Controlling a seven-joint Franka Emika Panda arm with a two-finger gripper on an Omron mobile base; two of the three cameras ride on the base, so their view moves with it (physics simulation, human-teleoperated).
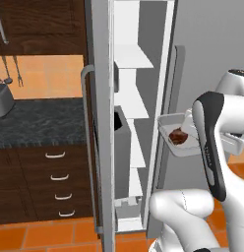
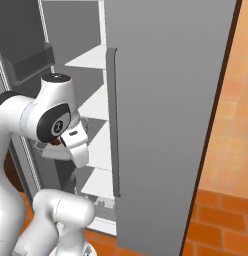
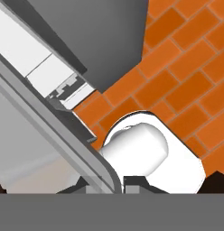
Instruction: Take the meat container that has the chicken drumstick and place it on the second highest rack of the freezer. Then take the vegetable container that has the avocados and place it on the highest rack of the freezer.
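Hand view puts our end effector (image 3: 114, 182) low at the frame's bottom, clamped tight on the smooth rounded rim of the meat container (image 3: 50, 144). From the left base view, we hold that shallow light-grey tray (image 1: 179, 134) in the air just outside the open freezer (image 1: 138, 98), level with its flat white shelves (image 1: 131, 58). The glossy reddish-brown chicken drumstick (image 1: 178, 136) lies inside. Orange brick floor (image 3: 186, 67) spreads below.

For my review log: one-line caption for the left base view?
Arm carries the meat container with the chicken drumstick toward the open freezer.
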